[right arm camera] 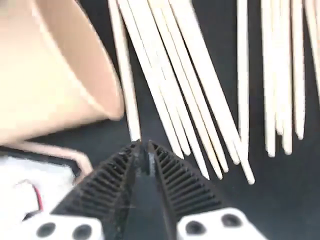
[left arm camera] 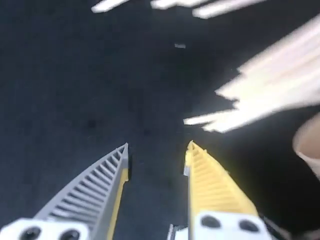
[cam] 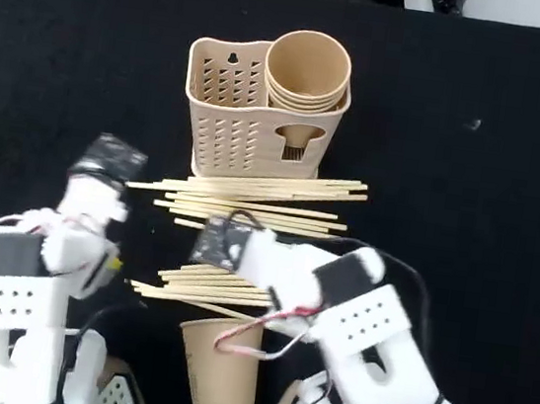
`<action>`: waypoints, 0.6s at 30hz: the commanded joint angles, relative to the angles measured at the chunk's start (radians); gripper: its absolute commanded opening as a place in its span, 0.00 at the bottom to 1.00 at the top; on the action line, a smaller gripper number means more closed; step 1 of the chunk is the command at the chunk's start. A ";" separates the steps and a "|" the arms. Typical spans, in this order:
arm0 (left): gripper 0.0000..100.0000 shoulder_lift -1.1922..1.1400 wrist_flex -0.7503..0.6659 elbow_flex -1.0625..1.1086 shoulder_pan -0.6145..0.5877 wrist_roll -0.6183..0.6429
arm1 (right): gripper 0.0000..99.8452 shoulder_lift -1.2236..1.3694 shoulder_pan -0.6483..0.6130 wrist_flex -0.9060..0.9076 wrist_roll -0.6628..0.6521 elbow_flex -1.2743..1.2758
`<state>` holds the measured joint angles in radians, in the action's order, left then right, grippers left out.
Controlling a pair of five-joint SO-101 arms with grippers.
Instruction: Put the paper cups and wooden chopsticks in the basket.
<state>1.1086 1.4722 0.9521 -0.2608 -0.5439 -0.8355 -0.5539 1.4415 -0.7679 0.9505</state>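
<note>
Wooden chopsticks (cam: 250, 199) loose; right pincer (right arm camera: 144, 145) closed, left pincer (left arm camera: 157, 147) parted.

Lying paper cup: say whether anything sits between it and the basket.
Two heaps of wooden chopsticks lie between the lying paper cup and the basket: near heap by the cup, far heap before the basket. The right gripper hangs between them.

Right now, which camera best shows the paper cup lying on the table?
The high view: the paper cup shows nearly whole, on its side. The right wrist view catches part of its side; the left wrist view, a blurred sliver.
</note>
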 commanded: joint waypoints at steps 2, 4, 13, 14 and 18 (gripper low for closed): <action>0.19 0.069 -0.028 0.042 -0.153 -0.009 | 0.06 -0.028 -0.173 -0.015 0.103 -0.039; 0.19 0.089 -0.026 0.076 -0.173 -0.009 | 0.15 -0.027 -0.206 -0.012 0.141 -0.061; 0.19 0.147 -0.023 0.124 -0.295 -0.011 | 0.26 -0.028 -0.381 0.005 0.227 -0.079; 0.19 0.152 -0.023 0.124 -0.300 -0.011 | 0.26 -0.028 -0.404 0.006 0.236 -0.093; 0.19 0.155 -0.020 0.128 -0.300 -0.011 | 0.26 -0.030 -0.471 0.025 0.315 -0.165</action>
<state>1.2559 1.4584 1.0794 -0.5508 -0.5439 -0.8355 -0.9805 1.4461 -0.4994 0.8707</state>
